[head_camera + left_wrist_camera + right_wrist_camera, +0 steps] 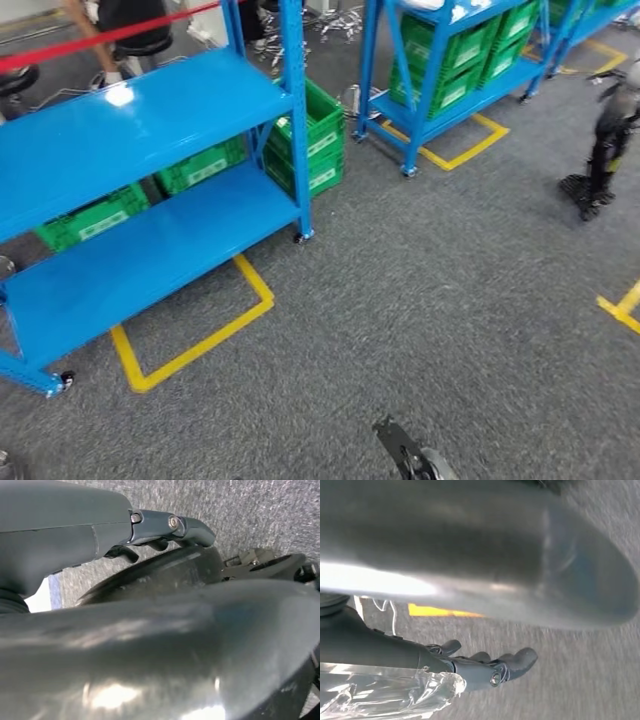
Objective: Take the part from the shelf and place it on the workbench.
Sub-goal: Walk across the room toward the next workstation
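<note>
Gripping clear-bagged part [388, 695] w/ R hand [478, 667] | L hand [151, 527] empty, fingers apart | blue shelf [136, 120] nearby

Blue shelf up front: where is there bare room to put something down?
The near shelf's top board and lower board lie bare. Green crates crowd the floor behind it, and the far shelf is packed with crates.

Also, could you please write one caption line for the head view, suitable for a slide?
Head view: blue shelf with bare boards, green crates behind it, yellow floor marking on grey carpet.
</note>
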